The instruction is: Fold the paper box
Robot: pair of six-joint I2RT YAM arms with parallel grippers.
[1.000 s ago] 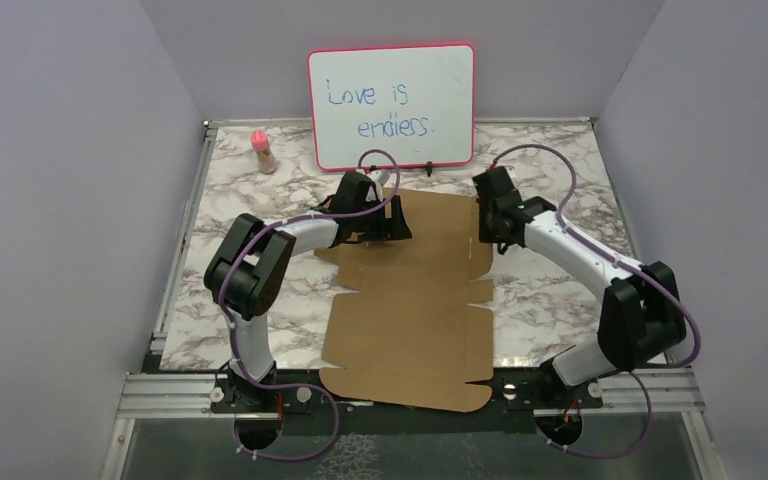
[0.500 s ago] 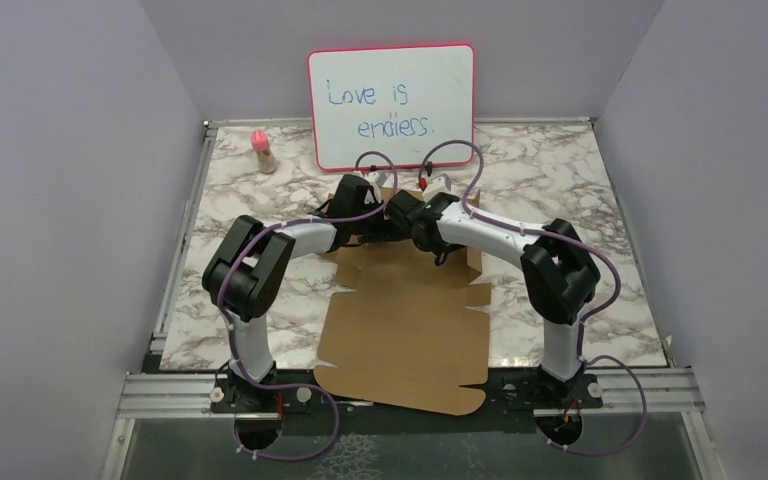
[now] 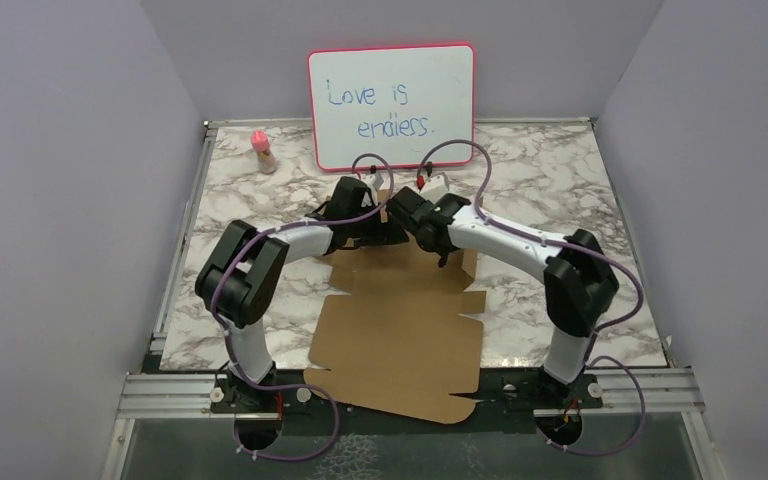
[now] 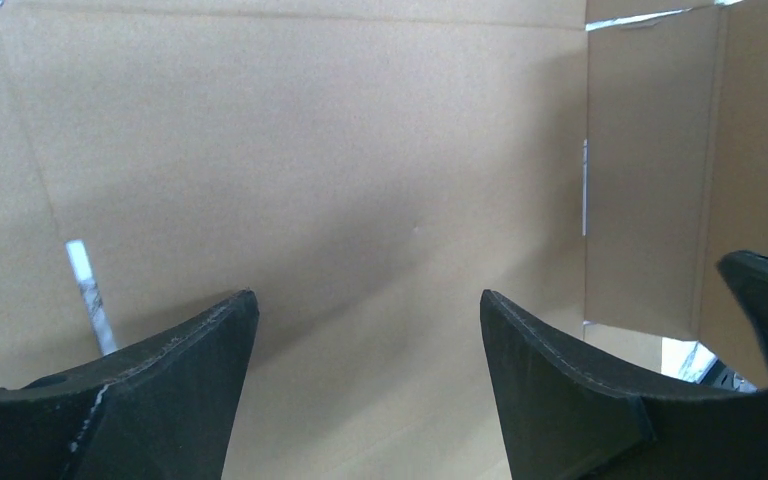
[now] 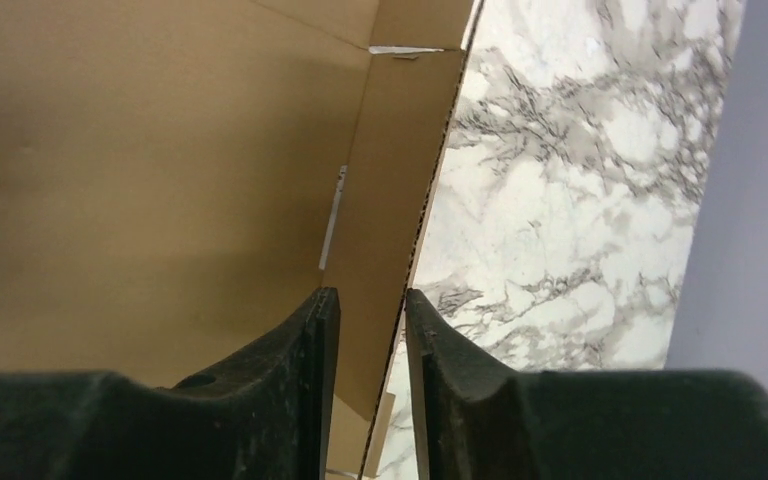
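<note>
Marble tabletop [image 3: 560, 180]: plain brown die-cut cardboard sheet [image 3: 400, 330] lies near edge to centre. Right gripper [image 5: 368, 300], swung in from sheet's right side, jaws just parting around raised side flap [image 5: 390, 170]; left gripper [image 4: 365, 300] jaws wide apart over panel. Folding barely begun.

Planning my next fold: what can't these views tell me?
- Right wrist: whether the right gripper pinches the flap or just straddles it; its fingers block the contact.
- Left wrist: whether the left gripper touches the box; the downward angle hides any gap.
- Top view: the box's far end, covered by both grippers.
</note>
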